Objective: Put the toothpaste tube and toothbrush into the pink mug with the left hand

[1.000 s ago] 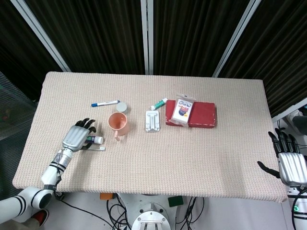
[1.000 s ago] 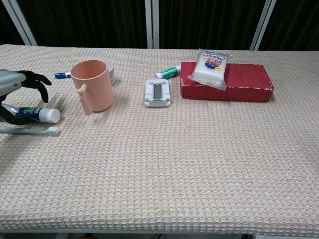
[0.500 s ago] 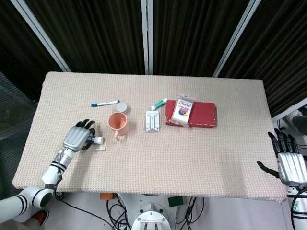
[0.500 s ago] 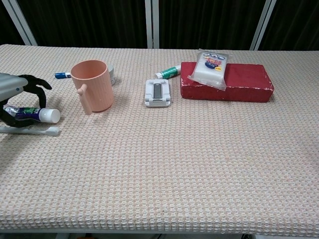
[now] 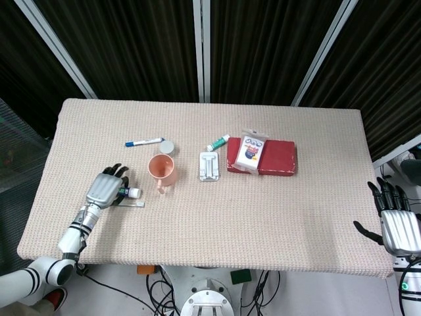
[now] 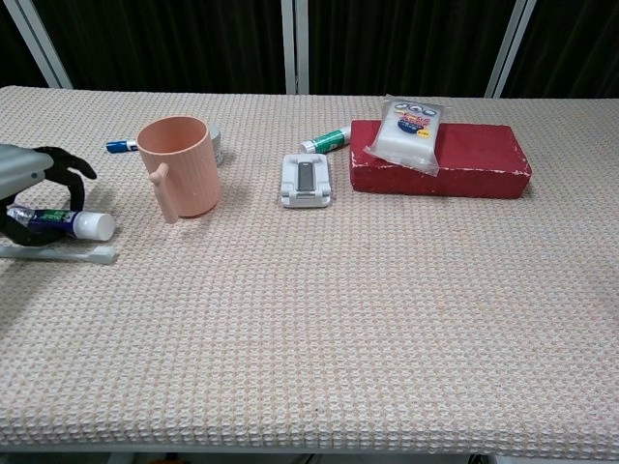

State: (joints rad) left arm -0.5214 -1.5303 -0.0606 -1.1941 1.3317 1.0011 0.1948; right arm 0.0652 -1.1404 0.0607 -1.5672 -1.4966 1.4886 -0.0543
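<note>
The pink mug stands upright left of the table's centre, handle toward the front. Left of it, the toothpaste tube lies on the cloth with its white cap pointing at the mug. The white toothbrush lies just in front of the tube. My left hand is over the tube's tail, with fingers curled behind it and the thumb in front. My right hand hangs off the table's right front edge, fingers spread and holding nothing.
A blue marker and a small round lid lie behind the mug. A white holder, a green tube and a red box with a white packet sit mid-table.
My left hand's fingers have curled down around the toothpaste tube, and the hand has sunk slightly. The tube has barely shifted. The right hand has not moved.
</note>
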